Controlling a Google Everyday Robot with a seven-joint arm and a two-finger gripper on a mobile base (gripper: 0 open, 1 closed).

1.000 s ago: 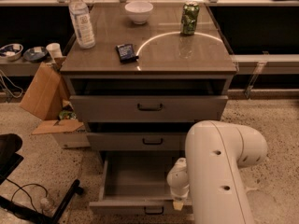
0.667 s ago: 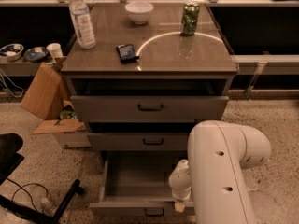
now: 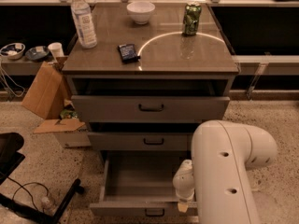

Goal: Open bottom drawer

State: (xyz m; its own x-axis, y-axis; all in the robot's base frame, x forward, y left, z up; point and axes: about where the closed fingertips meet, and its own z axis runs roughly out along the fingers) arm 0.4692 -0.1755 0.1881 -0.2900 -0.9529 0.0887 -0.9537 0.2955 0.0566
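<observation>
The bottom drawer point(image 3: 135, 208) of the grey cabinet is pulled well out. Its plain grey inside point(image 3: 140, 176) is bare, and its small dark bar handle point(image 3: 154, 213) shows at the frame's lower edge. My white arm point(image 3: 224, 171) fills the lower right. My gripper point(image 3: 183, 203) hangs at the drawer front's right end, just right of the handle, partly hidden by the arm. The middle drawer point(image 3: 140, 141) and the top drawer point(image 3: 149, 107) each stand slightly ajar.
On the cabinet top stand a water bottle point(image 3: 83, 18), a white bowl point(image 3: 140, 11), a green can point(image 3: 191, 18) and a dark packet point(image 3: 127, 52). Cardboard point(image 3: 44, 92) leans left of the cabinet. A black chair base point(image 3: 28, 195) with cables is at lower left.
My arm has shifted a little to the right and toward the camera. The bottom drawer's front sits slightly further out.
</observation>
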